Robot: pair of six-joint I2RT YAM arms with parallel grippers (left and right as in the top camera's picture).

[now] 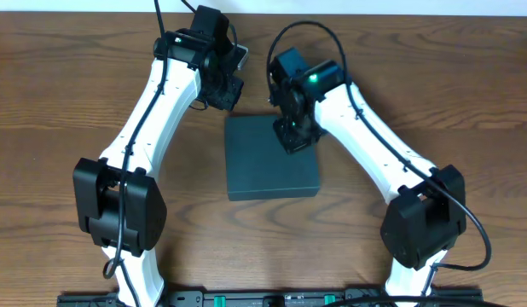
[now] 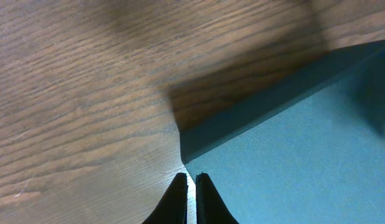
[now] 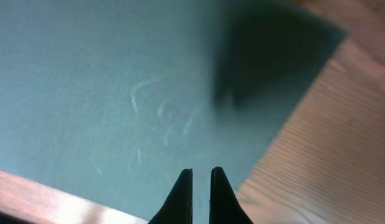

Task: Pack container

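Container [image 1: 268, 166], lid down, ctr of table [image 1: 59, 102]

You're looking at a dark teal-green container [image 1: 272, 162] showing faint pale streaks — and a brown table [image 1: 67, 85] showing fine wood grain.

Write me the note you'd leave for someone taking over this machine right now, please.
Left gripper: shut, empty, at the container's far left corner.
Right gripper: shut, empty, above the lid near its far right edge; contact unclear.
Container: on the table, lid flat and closed.
Done: lid appears down.
Left: contents hidden, so check packing; then pull both arms clear.
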